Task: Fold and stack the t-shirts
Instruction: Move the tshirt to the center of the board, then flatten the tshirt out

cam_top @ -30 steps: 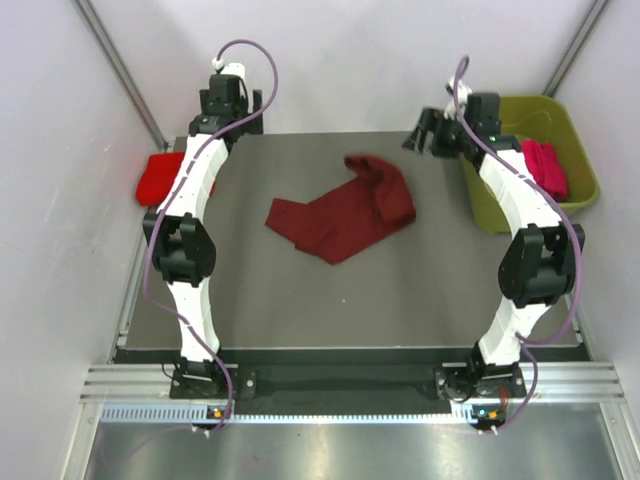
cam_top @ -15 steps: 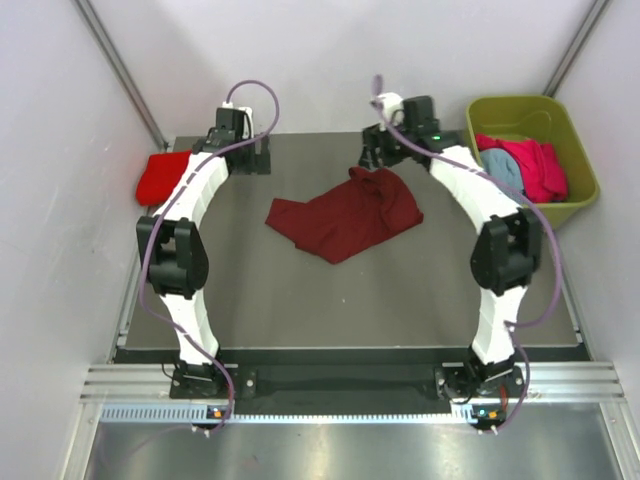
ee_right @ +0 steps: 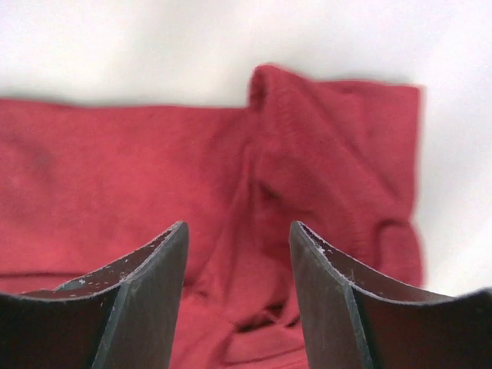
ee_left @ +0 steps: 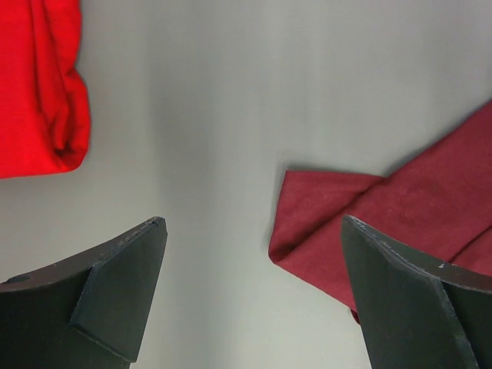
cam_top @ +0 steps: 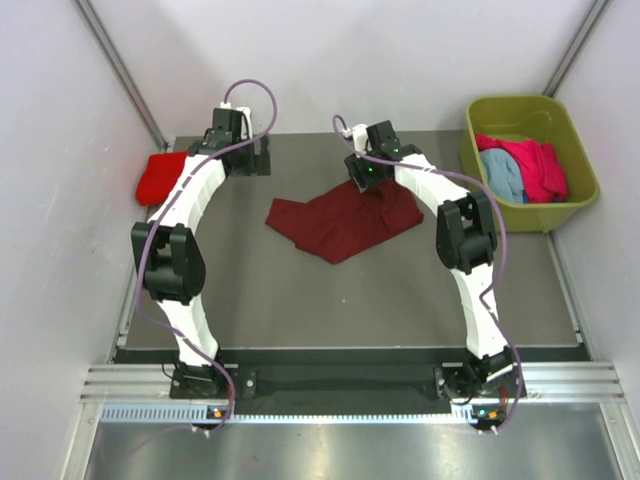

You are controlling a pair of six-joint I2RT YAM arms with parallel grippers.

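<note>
Both jaws parted, my right arm (cam_top: 425,180) stretched over the maroon shirt (cam_top: 340,225), left arm (cam_top: 195,185) reaching above table (cam_top: 300,300), near red shirt (cam_top: 160,178).

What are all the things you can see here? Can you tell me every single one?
maroon t-shirt: one, dark maroon, crumpled in the middle of the table
red t-shirt: one, bright red, folded at the table's far left edge
pink t-shirt: one, pink, bunched inside the tub
light blue t-shirt: one, light blue, in the tub beside the pink one
tub: one, olive green, on the table's far right corner
table: one, dark grey
left arm: one, white and black
right arm: one, white and black
left tool: one, black, open above bare table
right tool: one, black, open over the maroon t-shirt
</note>
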